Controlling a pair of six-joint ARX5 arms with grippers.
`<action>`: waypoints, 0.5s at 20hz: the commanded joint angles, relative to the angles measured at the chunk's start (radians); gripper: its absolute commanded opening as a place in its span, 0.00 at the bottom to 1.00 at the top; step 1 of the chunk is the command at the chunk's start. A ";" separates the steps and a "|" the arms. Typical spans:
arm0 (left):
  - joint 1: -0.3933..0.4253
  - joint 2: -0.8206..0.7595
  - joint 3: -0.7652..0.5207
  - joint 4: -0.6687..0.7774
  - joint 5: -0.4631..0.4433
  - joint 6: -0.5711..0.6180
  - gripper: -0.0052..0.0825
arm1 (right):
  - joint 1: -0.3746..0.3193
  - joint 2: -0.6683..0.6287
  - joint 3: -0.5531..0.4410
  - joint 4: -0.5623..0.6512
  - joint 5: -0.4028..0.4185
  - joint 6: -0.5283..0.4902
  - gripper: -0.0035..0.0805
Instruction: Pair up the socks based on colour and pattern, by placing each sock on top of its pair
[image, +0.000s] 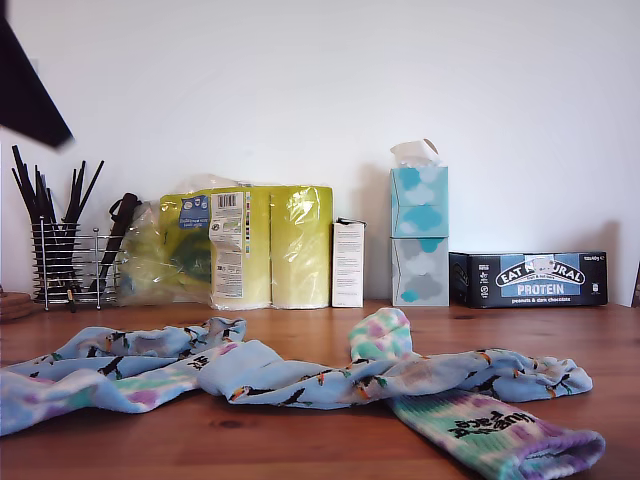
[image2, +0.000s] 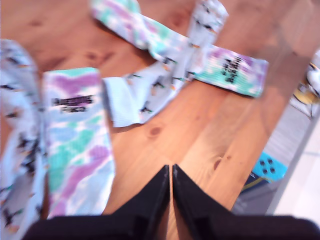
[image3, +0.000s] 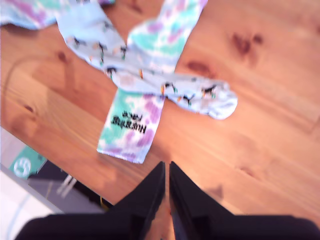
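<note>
My first hand (image2: 171, 170) hangs over bare table (image2: 210, 125) with its jaws pressed together, holding nothing. My second hand (image3: 167, 167) is the same, jaws together and empty above the wood.

Only the dark tip of one hand shows in the exterior view, at its top-left corner. That view shows the four socks strung along the table's front edge: a blue sock (image: 110, 350) and a tie-dye sock (image: 120, 392) towards the exterior view's left, a second blue sock (image: 420, 375) lying across a second tie-dye sock (image: 490, 425) towards its right. Only this view shows the back edge: a wire holder (image: 65, 265), yellow rolls (image: 250, 245), tissue boxes (image: 419, 235) and a protein-bar box (image: 528, 279).

The second wrist view shows that crossing from above, lettered cuff (image3: 131, 122) nearest the hand. The first wrist view is blurred.
</note>
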 joint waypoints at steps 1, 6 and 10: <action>-0.033 0.032 0.009 0.047 0.003 0.012 0.03 | -0.005 0.057 0.019 -0.006 -0.005 -0.014 0.03; -0.114 0.179 0.009 0.222 0.000 0.070 0.03 | -0.005 0.219 0.027 -0.004 -0.008 -0.026 0.03; -0.154 0.303 0.009 0.383 -0.015 0.140 0.03 | 0.002 0.245 0.027 0.013 -0.008 -0.026 0.03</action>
